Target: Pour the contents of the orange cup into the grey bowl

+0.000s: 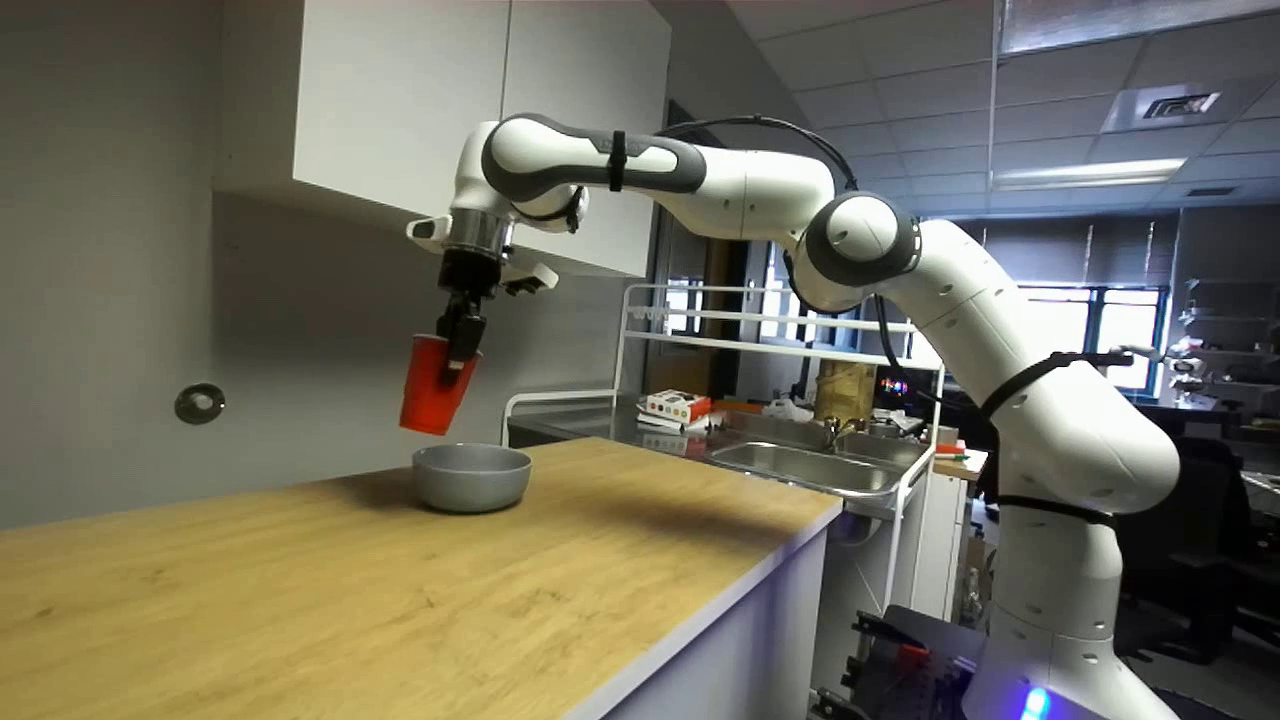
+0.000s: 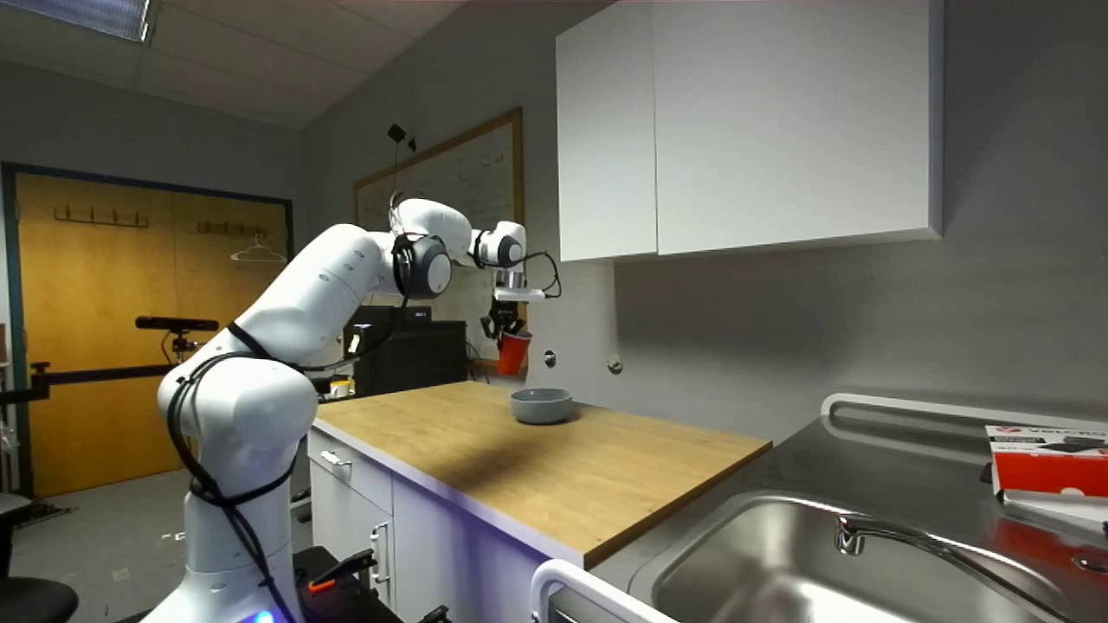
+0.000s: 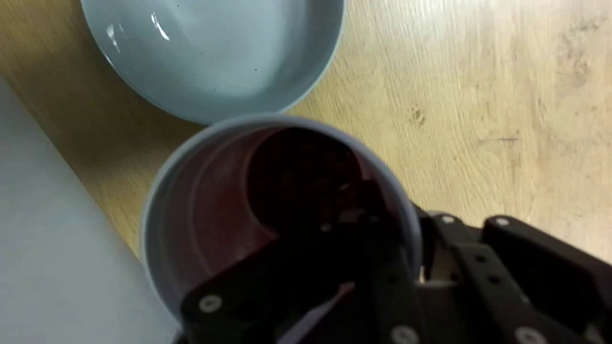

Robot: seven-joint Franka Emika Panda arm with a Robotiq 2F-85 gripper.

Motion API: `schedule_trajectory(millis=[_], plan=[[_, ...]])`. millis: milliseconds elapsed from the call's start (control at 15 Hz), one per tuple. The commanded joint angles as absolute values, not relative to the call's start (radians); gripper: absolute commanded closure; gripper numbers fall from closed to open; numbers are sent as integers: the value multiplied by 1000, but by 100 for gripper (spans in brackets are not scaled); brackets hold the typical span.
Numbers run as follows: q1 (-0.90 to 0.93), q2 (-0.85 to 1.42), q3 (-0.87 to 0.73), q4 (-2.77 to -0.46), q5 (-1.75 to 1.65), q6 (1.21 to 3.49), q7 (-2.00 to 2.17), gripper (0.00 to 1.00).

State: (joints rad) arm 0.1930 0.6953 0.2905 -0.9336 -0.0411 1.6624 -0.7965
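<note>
The orange cup (image 1: 432,392) is held in the air, slightly tilted, with its mouth upward; it also shows in an exterior view (image 2: 513,355). My gripper (image 1: 458,358) is shut on the cup's wall. In the wrist view one finger of the gripper (image 3: 397,210) is inside the rim and one outside. The cup's inside (image 3: 220,210) is dark at the bottom, and its contents are hard to make out. The grey bowl (image 1: 470,485) stands on the wooden counter, below and beside the cup. In the wrist view the bowl (image 3: 224,52) shows only tiny dark specks inside.
The wooden counter (image 1: 330,600) runs along a grey wall (image 1: 300,400) close behind the cup. A white wall cabinet (image 2: 744,130) hangs above. A metal sink (image 2: 779,554), a white rail (image 2: 589,588) and a red-white box (image 2: 1047,463) are at the counter's end.
</note>
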Motion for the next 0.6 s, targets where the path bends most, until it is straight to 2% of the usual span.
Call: schedule_trajectory(millis=[0,533], plan=[[128,725,336,-892,60,1628,-905,96],[32,759,375,-897,268,1540,-1050,96]])
